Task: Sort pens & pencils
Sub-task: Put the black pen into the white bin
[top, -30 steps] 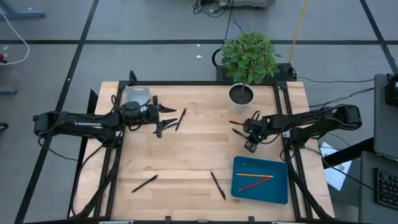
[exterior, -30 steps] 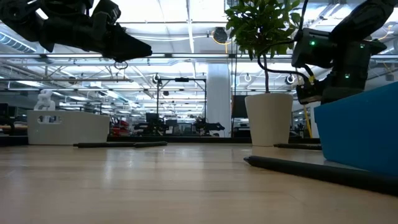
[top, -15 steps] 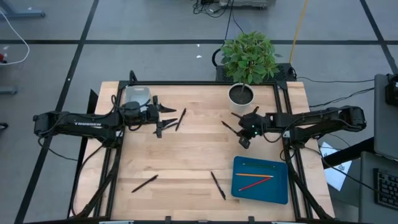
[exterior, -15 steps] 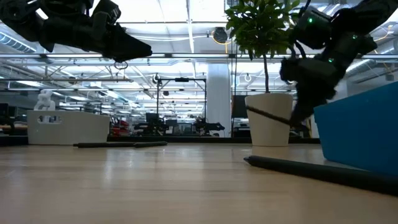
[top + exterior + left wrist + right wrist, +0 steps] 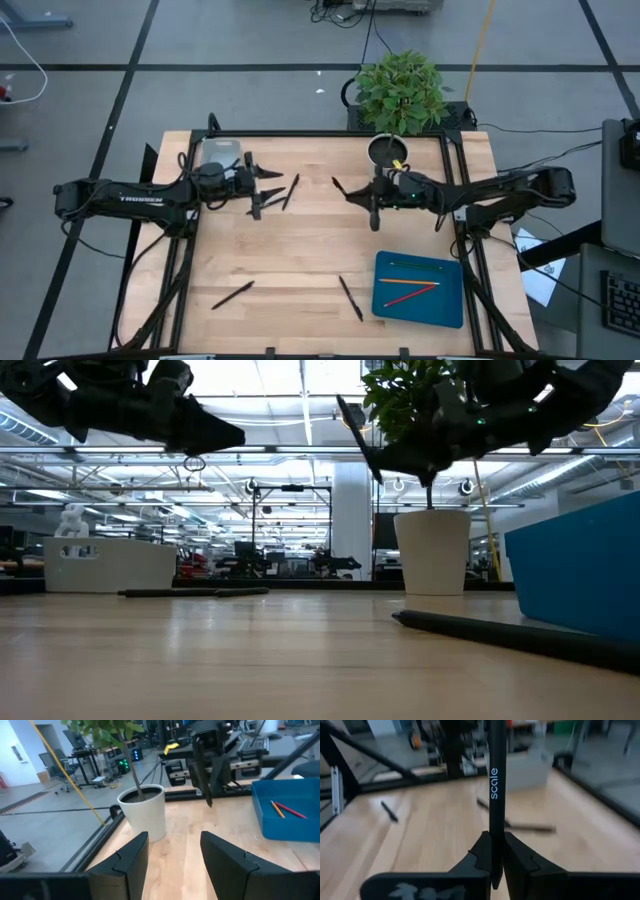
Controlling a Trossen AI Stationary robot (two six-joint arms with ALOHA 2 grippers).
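My right gripper [image 5: 358, 195] hangs above the table's far middle, near the white plant pot [image 5: 388, 152], shut on a black pen [image 5: 493, 785] marked "scale". My left gripper [image 5: 272, 190] hovers open at the far left, nothing between its fingers [image 5: 172, 865]. Beside it a pen [image 5: 291, 190] lies flat on the wood. Two more pens [image 5: 232, 295] [image 5: 350, 298] lie near the front edge. A green pencil [image 5: 420, 266] and orange and red ones [image 5: 410, 290] lie in the blue tray [image 5: 450, 310]. My right gripper pinches the pen's barrel [image 5: 493, 827] between its two fingers [image 5: 517, 857], close to one end, which pokes out just past them. The fingers reach about level, from the table's right. The pen is lifted clear and slants, its long free end [image 5: 345, 410] raised.
A pale container [image 5: 222, 152] sits at the far left corner behind my left gripper. The plant's leaves [image 5: 400, 90] overhang the far edge. Black frame rails run along the table's sides. Bare wood lies in the middle between the arms.
My right gripper has risen and gone toward the table's left, past the plant pot, tipping up from pointing down to about level. The pen has come along in its hold, lifted clear of the wood, and has swung from nearly flat to slanting upward.
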